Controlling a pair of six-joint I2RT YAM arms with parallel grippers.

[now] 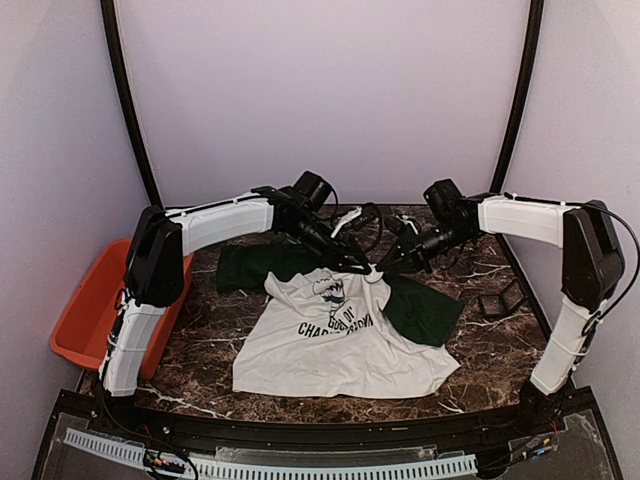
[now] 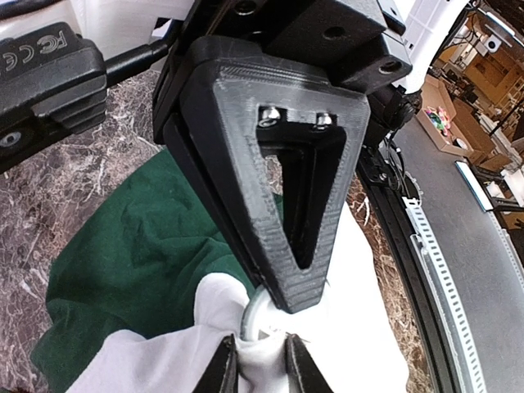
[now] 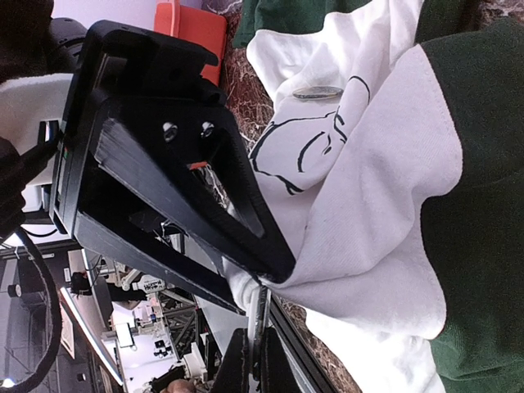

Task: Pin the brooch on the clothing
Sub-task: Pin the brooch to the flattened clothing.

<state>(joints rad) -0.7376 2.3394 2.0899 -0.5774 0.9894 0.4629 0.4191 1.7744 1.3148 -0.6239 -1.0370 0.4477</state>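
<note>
One T-shirt (image 1: 340, 350), two hands, left hand (image 2: 260, 370) pinching it, right hand (image 3: 257, 367) clenching brooch (image 3: 262, 315)

Both arms reach forward from their bases, elbows high and out, forearms angling inward so the wrists meet mid-table. The left gripper (image 1: 364, 269) and right gripper (image 1: 384, 268) sit tip to tip, the left pinching a fold of shirt (image 1: 340, 345), the right closed on the brooch (image 3: 261, 315).
</note>
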